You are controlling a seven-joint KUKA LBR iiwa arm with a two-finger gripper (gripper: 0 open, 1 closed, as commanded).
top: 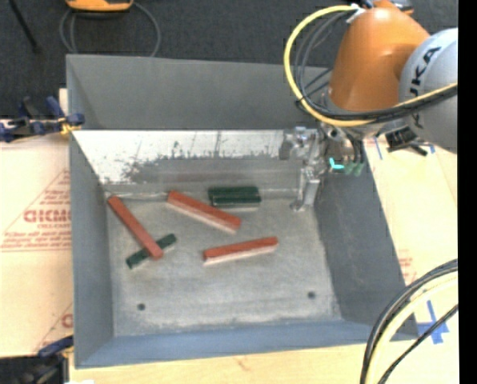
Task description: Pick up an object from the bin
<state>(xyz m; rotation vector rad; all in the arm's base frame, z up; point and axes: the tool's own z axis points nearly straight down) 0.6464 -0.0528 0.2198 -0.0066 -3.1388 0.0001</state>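
Note:
My gripper hangs low over the bin's back right corner, close to the right wall, with nothing seen in it. The nearest thing is a dark green block lying on the floor to its left. Touching that block's lower left side is a red-brown bar, set at a slant. Another red-brown bar lies nearly level in the middle of the floor, below and left of the gripper.
At the left of the bin a third red-brown bar lies steeply slanted, its lower end resting over a small dark green stick. The orange-covered arm and its yellow cables stand above the bin's right rim.

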